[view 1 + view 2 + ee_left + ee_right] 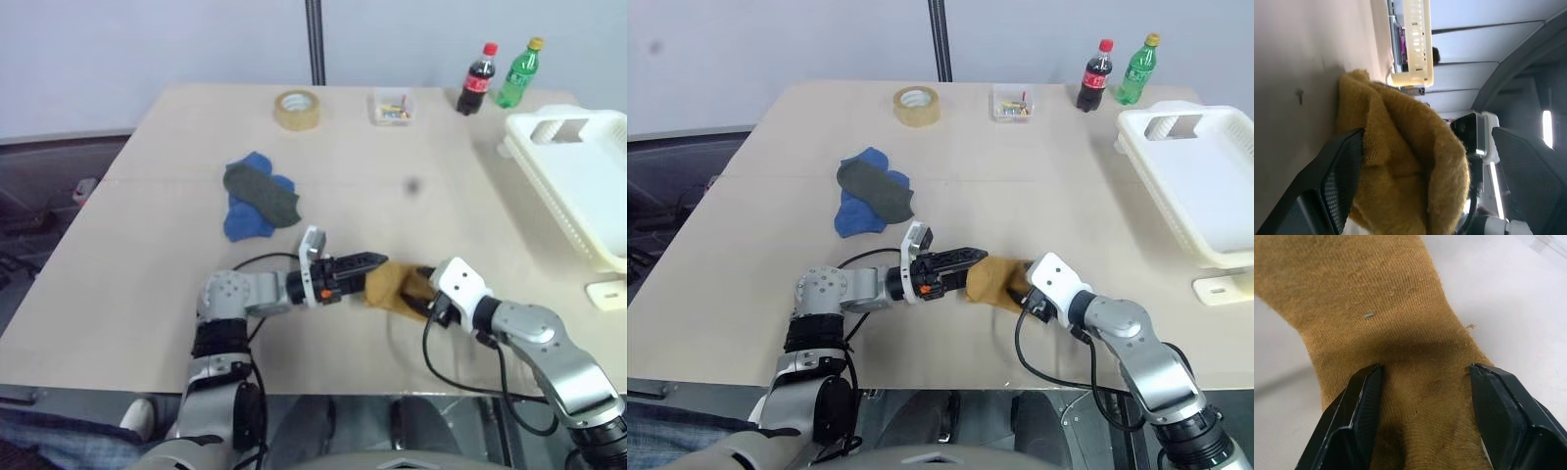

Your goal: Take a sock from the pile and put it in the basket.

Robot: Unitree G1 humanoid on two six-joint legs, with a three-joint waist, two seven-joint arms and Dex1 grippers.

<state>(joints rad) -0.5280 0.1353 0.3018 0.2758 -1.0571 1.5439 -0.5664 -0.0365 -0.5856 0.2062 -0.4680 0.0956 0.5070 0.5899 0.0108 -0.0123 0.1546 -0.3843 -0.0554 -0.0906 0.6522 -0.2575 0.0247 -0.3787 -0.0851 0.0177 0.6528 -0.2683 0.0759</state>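
Nearest, at six o'clock on the table (127,274), one mustard sock (394,287) hangs between both arms: the right gripper (1422,382) is clenched on its end, the left gripper (1415,161) spread wide around its bunched middle, likely a handover. At ten o'clock the pile (257,196) keeps one grey and seemingly two blue socks. One basket (578,176) waits at two o'clock.

No readable text, not even on the bottle labels (476,85).

A sock (397,286) lies between both grippers, pile (259,195) behind, basket (578,176) right.
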